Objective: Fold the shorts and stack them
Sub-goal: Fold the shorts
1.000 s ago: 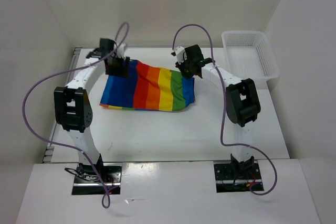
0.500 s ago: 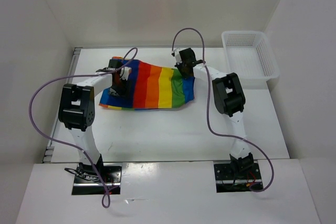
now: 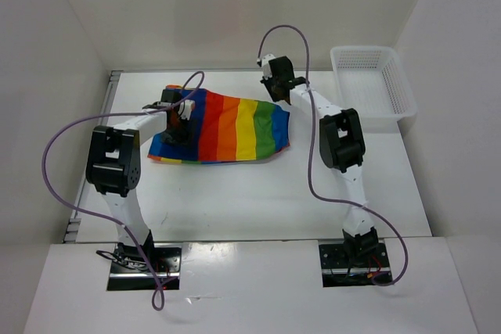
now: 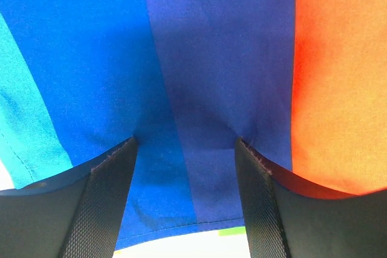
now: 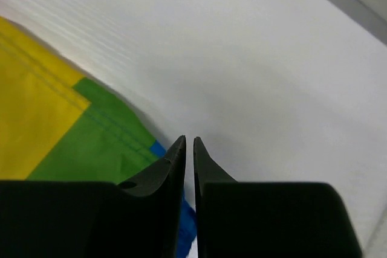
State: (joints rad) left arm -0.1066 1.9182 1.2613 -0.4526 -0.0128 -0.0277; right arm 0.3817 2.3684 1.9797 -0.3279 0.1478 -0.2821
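Observation:
The shorts (image 3: 227,127) lie spread flat on the white table, rainbow stripes running from blue at the left to blue again at the right. My left gripper (image 3: 178,120) rests on their left part. In the left wrist view it (image 4: 184,144) stands open, fingertips (image 4: 127,149) pressed on the blue and navy stripes (image 4: 199,58) near the hem, with no cloth pinched. My right gripper (image 3: 275,77) is at the shorts' far right corner. In the right wrist view it (image 5: 188,141) is shut and holds nothing, over bare table just past the blue corner (image 5: 97,143).
A white mesh basket (image 3: 368,51) stands at the back right against the wall. White walls close in the table at the back and on both sides. Purple cables loop above both arms.
The left gripper came from the back left corner onto the blue stripes and stayed. The right gripper drew off the green edge toward the back of the table.

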